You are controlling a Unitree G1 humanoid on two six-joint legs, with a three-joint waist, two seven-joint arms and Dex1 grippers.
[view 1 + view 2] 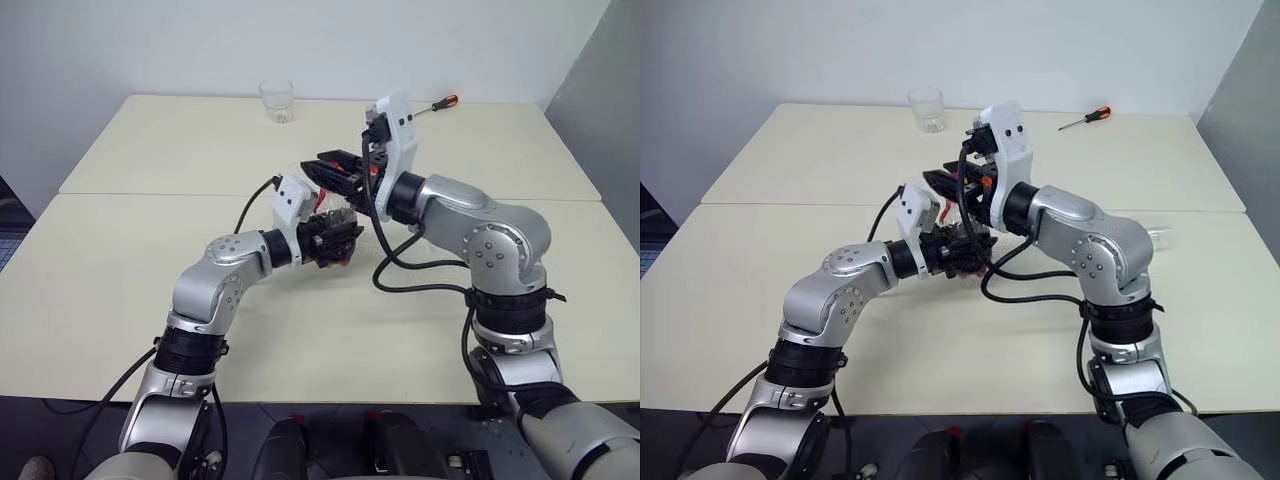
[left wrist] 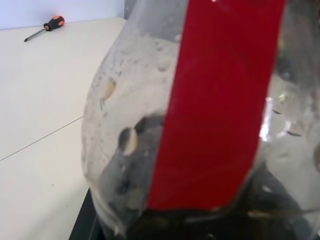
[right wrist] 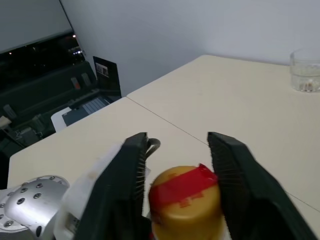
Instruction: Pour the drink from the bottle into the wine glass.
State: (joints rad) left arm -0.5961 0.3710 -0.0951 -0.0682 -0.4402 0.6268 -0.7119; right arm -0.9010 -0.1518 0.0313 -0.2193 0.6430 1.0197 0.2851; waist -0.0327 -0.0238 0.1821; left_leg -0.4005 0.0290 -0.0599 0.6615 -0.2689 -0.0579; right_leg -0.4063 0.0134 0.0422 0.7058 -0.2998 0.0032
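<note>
A: Right claw (image 3: pixel 177 172) first: its two black fingers straddle the yellowish cap (image 3: pixel 186 202) with its strip of red tape, at the lower middle of the right wrist view. There's a sliver of gap on either side of the cap, so I can't call it clamped yet.

B: And the left claw (image 1: pixel 335 238)?

A: Closed on the small clear plastic bottle with the red label (image 2: pixel 200 125), mid-frame in the left eye view, lifted above the cream tabletop (image 1: pixel 150 260). In the left wrist view the bottle's rounded wall and red band loom close up, with something dark near its base, probably the drink.

B: So how far along are we?

A: Early, I'd judge. Bottle picked up, cap on. Uncapping, pouring, all of that is left. And I can't find a stemmed wine glass on the tabletop.

B: Count it off for me.

A: One bottle, one cap, two claws. One short clear tumbler (image 1: pixel 277 101) at the upper middle of the left eye view, well apart from the claws. One screwdriver with an orange-and-black handle (image 1: pixel 437 104) at the upper right.
</note>
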